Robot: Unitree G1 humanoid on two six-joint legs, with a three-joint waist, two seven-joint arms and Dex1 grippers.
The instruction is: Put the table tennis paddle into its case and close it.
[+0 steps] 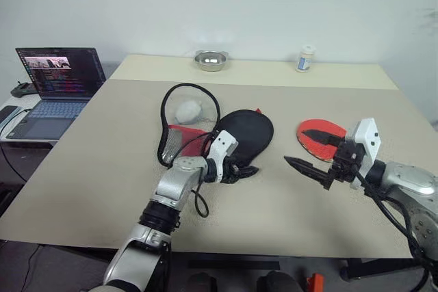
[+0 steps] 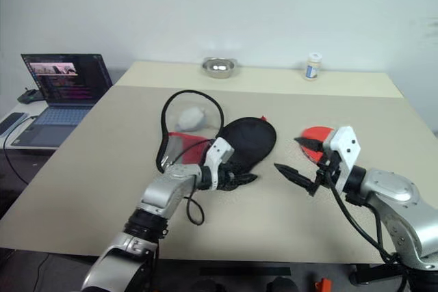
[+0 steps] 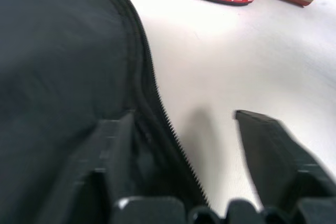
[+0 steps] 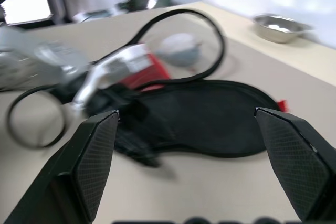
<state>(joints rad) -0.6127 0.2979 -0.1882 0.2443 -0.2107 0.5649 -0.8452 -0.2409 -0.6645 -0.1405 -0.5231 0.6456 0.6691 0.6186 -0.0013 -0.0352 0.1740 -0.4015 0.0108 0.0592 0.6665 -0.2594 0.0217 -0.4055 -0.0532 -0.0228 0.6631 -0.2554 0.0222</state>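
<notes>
**Reader:** Table contents first, please; where are the paddle and its case?

**Describer:** Beige table, seen from above the robot's arms; the case lies near the middle, unzipped, its black half flat on the surface and its zip edge lifted in a loop over a red inner side; the table tennis paddle lies flat to the case's right, apart from it, red face up, outside the case.

**Reader:** And the two grippers?

**Describer:** The left gripper sits at the near end of the black half; its fingers are spread, one resting on the black fabric beside the zip teeth, the other over bare table; nothing is pinched. The right gripper hovers near the paddle's near-left edge, pointing toward the case, jaws spread wide and empty.

**Reader:** Anything else around?

**Describer:** A metal bowl and a small white bottle stand at the far edge; an open laptop sits on a side surface to the left.
</notes>
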